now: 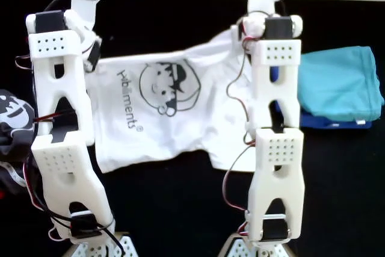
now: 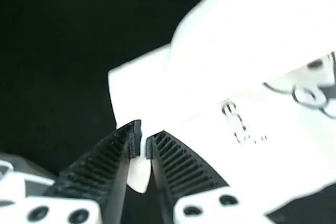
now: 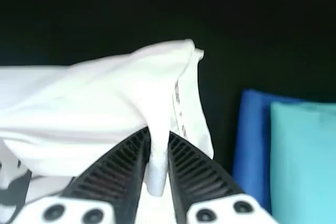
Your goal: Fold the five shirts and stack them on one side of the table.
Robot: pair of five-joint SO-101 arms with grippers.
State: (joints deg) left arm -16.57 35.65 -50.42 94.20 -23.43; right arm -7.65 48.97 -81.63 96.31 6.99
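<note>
Tension across the white shirt (image 1: 180, 130) comes from the left gripper (image 2: 143, 132) and right gripper (image 3: 157, 140), each clamped on its far edge, apparently to spread it for folding.

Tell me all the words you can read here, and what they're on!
On the white shirt: a row of dark letters beside the cartoon face, too blurred to read surely.
A small mark at that shirt's edge, in the right wrist view: too small to read.
The teal shirt and the blue shirt: no words.
</note>
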